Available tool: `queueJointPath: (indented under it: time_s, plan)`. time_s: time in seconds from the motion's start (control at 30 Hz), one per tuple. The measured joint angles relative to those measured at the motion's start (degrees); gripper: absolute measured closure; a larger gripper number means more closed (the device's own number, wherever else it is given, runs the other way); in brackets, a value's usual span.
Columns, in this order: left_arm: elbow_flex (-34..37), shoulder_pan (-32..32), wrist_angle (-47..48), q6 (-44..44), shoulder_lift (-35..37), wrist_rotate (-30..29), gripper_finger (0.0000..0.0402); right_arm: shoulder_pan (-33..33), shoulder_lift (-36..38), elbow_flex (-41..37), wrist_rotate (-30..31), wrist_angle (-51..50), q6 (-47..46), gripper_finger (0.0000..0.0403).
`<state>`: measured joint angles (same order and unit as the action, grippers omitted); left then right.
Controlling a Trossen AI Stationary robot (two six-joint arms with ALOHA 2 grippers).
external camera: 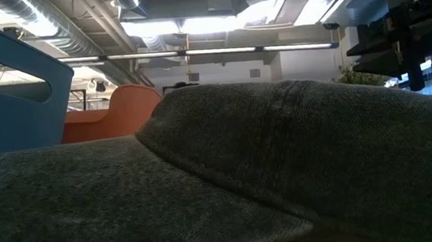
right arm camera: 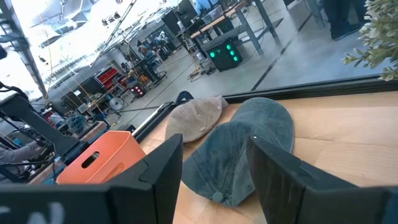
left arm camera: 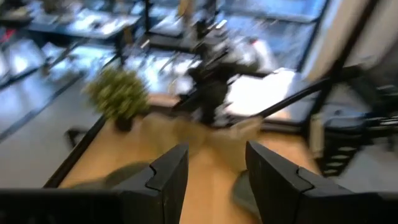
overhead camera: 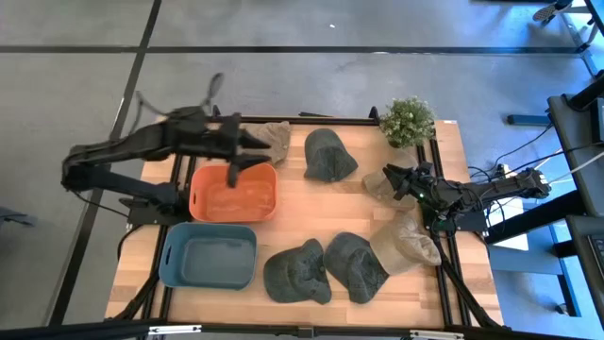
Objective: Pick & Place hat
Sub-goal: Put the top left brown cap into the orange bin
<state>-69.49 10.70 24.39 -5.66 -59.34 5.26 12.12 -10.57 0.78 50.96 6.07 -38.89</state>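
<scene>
Grey hat (external camera: 284, 170) blocking low cam

Stood on a grey concrete floor (overhead camera: 283, 24) crossed by dark lines, under an open ceiling with silver ducts (external camera: 48, 26) and bright strip lights (external camera: 191, 24). Backed onto a workshop hall with desks (right arm camera: 217, 25) and shelving.

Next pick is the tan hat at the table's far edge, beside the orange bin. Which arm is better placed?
Left, probably. The left gripper hangs open over the orange bin's far rim, with the tan hat right beside it. The right gripper is across the table near the plant, with a grey hat between.
</scene>
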Motion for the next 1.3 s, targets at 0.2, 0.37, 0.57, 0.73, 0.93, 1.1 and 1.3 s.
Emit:
queueJointPath:
  time_s: [0.2, 0.37, 0.57, 0.73, 0.93, 1.1, 1.3]
  plan:
    - [-4.6, 9.9, 4.9, 3.3, -10.5, 5.5, 0.0247, 0.0, 0.0, 0.0, 0.1, 0.0, 0.0, 0.0224]
    - [-11.7, 15.9, 13.5, 9.8, -21.3, 6.8, 0.0247, 0.0, 0.0, 0.0, 2.3, -0.1, 0.1, 0.0224]
    - [-17.2, 19.7, 19.0, 19.2, -33.1, 6.2, 0.0247, 0.0, 0.0, 0.0, 3.5, -3.4, 0.2, 0.0224]
    - [-20.3, 22.0, 19.3, 25.4, -41.3, -0.3, 0.0247, 0.0, 0.0, 0.0, 4.4, -4.1, 0.3, 0.0224]
    - [-24.7, 24.5, 24.6, 29.4, -50.3, -1.3, 0.0247, 0.0, 0.0, 0.0, 9.2, -4.3, -1.2, 0.0224]
    - [-25.1, 25.0, 25.7, 31.3, -55.2, -0.5, 0.0247, 0.0, 0.0, 0.0, 9.5, -4.8, -1.2, 0.0224]
    - [-25.1, 25.0, 26.1, 33.4, -58.2, 0.3, 0.0247, 0.0, 0.0, 0.0, 9.5, -4.8, -1.1, 0.0224]
